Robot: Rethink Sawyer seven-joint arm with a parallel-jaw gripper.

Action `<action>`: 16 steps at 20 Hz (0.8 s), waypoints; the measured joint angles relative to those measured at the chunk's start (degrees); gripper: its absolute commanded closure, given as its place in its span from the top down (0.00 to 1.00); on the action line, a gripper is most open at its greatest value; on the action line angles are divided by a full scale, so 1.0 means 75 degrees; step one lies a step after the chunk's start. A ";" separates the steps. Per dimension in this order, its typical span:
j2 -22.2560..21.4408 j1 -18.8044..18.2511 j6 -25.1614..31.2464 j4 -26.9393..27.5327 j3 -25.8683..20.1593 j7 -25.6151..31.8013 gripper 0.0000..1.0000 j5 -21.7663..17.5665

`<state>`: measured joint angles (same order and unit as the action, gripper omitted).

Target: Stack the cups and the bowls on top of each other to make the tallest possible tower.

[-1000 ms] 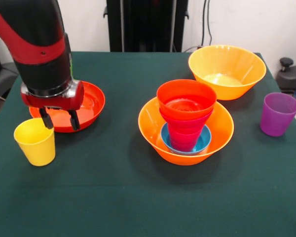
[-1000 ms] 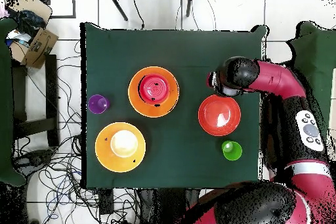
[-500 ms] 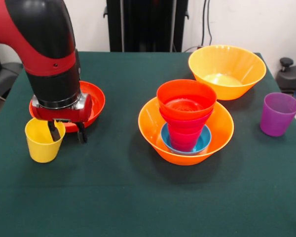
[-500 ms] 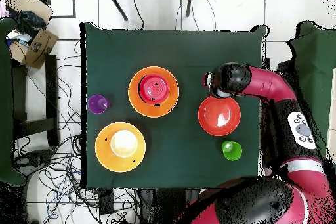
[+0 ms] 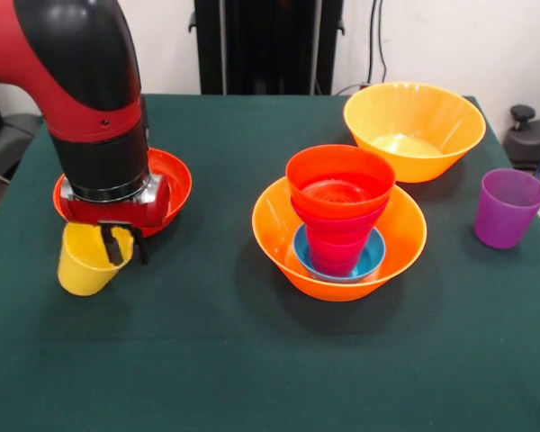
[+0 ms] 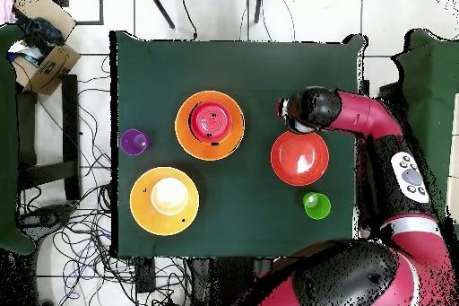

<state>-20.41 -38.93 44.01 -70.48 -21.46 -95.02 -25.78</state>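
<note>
Gripper (image 5: 123, 245) pinches the yellow cup's (image 5: 85, 264) rim — one finger inside, one outside — just beside the shallow red-orange bowl (image 5: 173, 183); cup leans, mouth tilted toward that bowl.

The bench (image 5: 207, 360) has a dark green cloth on top. Behind it is a white wall (image 5: 432, 36). A tall black stand (image 5: 268, 45) is in front of the wall, and black cords (image 5: 378, 40) hang down beside it. From above, the floor (image 6: 90, 42) has white tiles with dark lines. Lots of thin wires (image 6: 76, 222) lie tangled on the floor beside the bench. A brown box (image 6: 49, 60) sits in one corner, near a black frame (image 6: 45, 141)
</note>
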 measured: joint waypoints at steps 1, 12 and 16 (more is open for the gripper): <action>-0.0002 0.0005 -0.0001 0.0004 0.0003 0.0000 0.00 -0.0009; -0.0246 0.0311 -0.0011 0.0244 0.0432 0.0000 0.00 -0.0358; -0.0316 0.0318 -0.0117 0.0242 0.0512 0.0000 0.00 -0.0366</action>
<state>-22.78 -36.55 43.13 -68.66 -17.62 -95.02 -28.53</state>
